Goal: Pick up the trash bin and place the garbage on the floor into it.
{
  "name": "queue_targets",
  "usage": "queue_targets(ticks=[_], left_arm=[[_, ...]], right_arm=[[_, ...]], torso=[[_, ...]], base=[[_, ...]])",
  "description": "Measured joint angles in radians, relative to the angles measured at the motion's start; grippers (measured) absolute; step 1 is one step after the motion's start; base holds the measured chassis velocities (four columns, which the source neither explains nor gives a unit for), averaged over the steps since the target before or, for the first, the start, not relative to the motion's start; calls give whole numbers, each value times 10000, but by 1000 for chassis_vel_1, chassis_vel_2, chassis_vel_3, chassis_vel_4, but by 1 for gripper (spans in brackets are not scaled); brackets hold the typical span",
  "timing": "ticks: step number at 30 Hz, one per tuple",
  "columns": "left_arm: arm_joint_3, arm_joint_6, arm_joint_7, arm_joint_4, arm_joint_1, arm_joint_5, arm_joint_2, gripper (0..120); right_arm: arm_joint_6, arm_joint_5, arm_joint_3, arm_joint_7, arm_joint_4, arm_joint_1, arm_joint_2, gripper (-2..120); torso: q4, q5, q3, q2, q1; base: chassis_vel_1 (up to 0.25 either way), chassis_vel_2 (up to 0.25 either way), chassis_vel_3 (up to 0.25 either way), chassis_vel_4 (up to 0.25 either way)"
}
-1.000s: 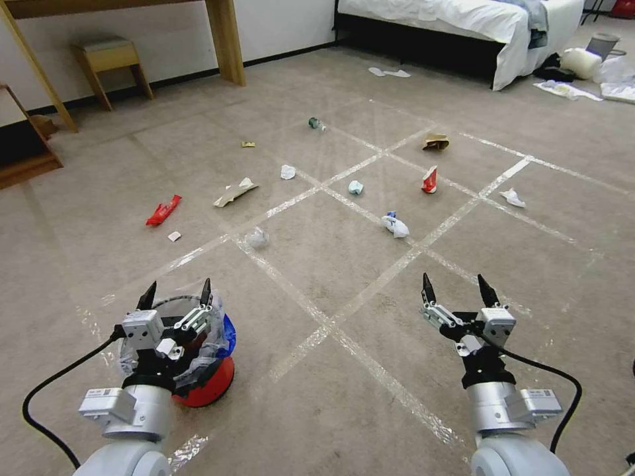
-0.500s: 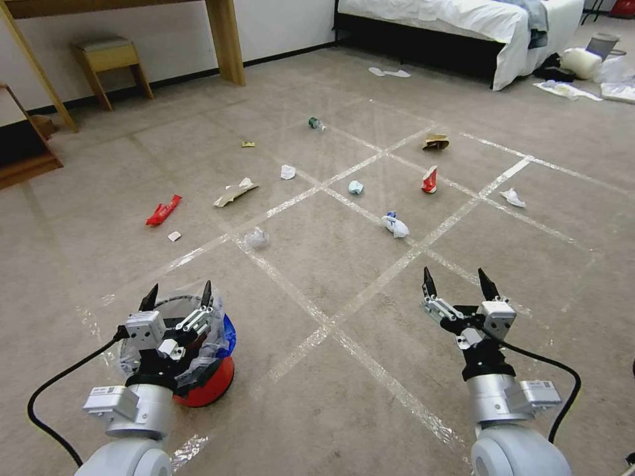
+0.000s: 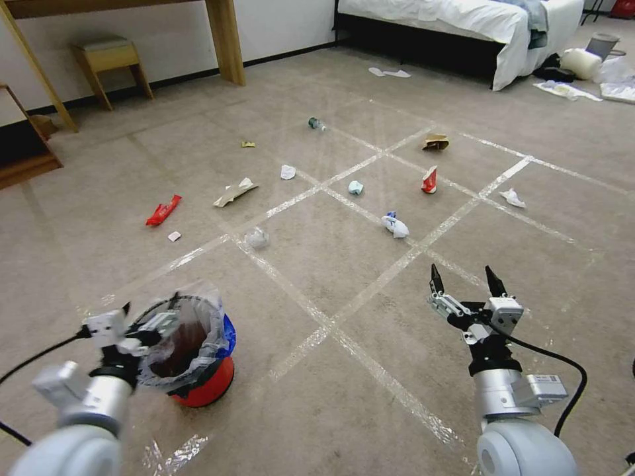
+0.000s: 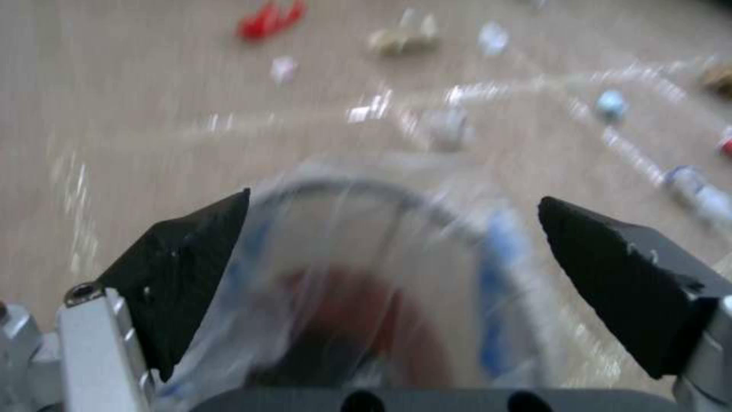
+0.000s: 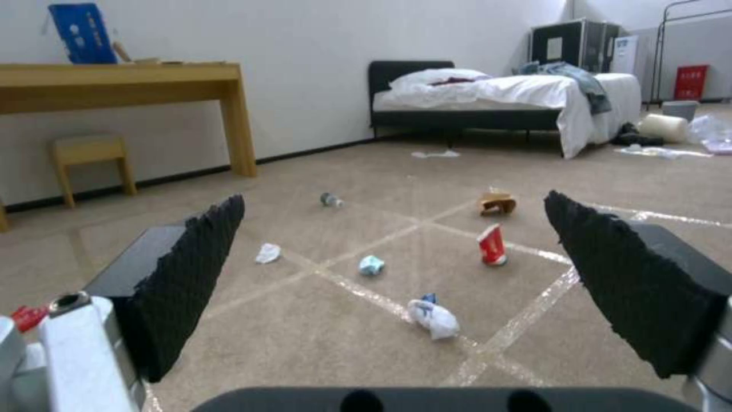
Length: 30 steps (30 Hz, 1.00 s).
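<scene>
The trash bin (image 3: 210, 387), a red-orange bucket with a crinkled clear liner and a blue patch, stands on the floor (image 3: 317, 284) at near left. My left gripper (image 3: 149, 309) is open at the bin's left rim; in the left wrist view the left gripper (image 4: 393, 197) has its fingers spread over the bin (image 4: 366, 297). My right gripper (image 3: 462, 271) hovers open and empty at near right, and the right wrist view shows this gripper (image 5: 393, 197) facing the litter. Garbage lies ahead: a white tissue (image 3: 395, 225), a red-and-white carton (image 3: 429, 180), a brown paper bag (image 3: 435, 141), a bottle (image 3: 315, 123), a red wrapper (image 3: 163, 210), a cardboard scrap (image 3: 234, 192).
A bed (image 3: 463, 20) stands at the far right with a grey bin (image 3: 602, 45) and bags beside it. A wooden desk leg (image 3: 225, 39) and a stool (image 3: 109, 63) line the far wall. A low wooden shelf (image 3: 20, 165) sits at the left edge.
My left arm has swung left and down, from over the bin to its left rim. The right gripper crept slightly forward. The bin and litter stayed put.
</scene>
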Motion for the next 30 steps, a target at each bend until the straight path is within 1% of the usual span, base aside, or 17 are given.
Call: queue_targets(ticks=[1, 3, 4, 6, 7, 9, 10, 12, 13, 15, 22, 24, 30], left_arm=[[-38, 396, -230, 281, -60, -551, 293, 100], [-8, 754, -440, 781, -216, -1283, 617, 100], [-8, 754, -440, 781, -216, -1283, 617, 100], [73, 864, -470, 1395, -426, -1573, 849, 100], [73, 864, -470, 1395, -426, -1573, 849, 100], [114, 872, -406, 1819, -574, -1591, 1011, 100], [114, 872, -406, 1819, -574, -1591, 1011, 100], [137, 842, -293, 2177, -670, -1546, 1186, 100], [137, 842, -293, 2177, -670, -1546, 1186, 100], [137, 806, -222, 2341, -698, -1540, 1328, 100], [288, 732, -167, 2771, -908, -1588, 1494, 100], [424, 732, -163, 3074, -1076, -1681, 1579, 100], [537, 733, -78, 3475, -1176, -1636, 1666, 99]], right_arm=[[20, -17, 3, 2, 17, -34, 17, 100], [46, -36, 33, 12, 50, -91, 38, 100], [46, -36, 33, 12, 50, -91, 38, 100], [72, -42, 89, 37, 89, -160, 49, 100], [72, -42, 89, 37, 89, -160, 49, 100], [101, -48, 141, 58, 99, -219, 48, 100], [101, -48, 141, 58, 99, -219, 48, 100], [153, -71, 188, 80, 109, -293, 70, 100], [153, -71, 188, 80, 109, -293, 70, 100], [203, -125, 192, 91, 109, -350, 124, 100], [258, -242, 170, 117, 80, -387, 254, 100], [258, -265, 170, 128, 53, -364, 300, 100], [308, -317, 176, 151, -10, -389, 360, 100]], torso=[[0, -1, 0, 0, 0], [0, 0, 0, 0, 0], [0, 0, 0, 0, 0], [-1, -3, 0, 0, 0], [-1, -3, 0, 0, 0], [-1, -1, 0, 0, 0], [-1, -1, 0, 0, 0], [0, -1, 0, 0, 0], [0, -1, 0, 0, 0], [0, 1, 0, 0, 0], [0, 1, 0, 0, 0], [0, 1, 0, 0, 0], [1, 0, 0, 0, 0]], base=[[0, 0, 0, 0], [0, 0, 0, 0], [0, 0, 0, 0], [0, 0, 0, 0], [0, 0, 0, 0], [0, 0, 0, 0], [0, 0, 0, 0], [0, 0, 0, 0], [0, 0, 0, 0], [0, 0, 0, 0], [0, 0, 0, 0], [0, 0, 0, 0], [0, 0, 0, 0]])
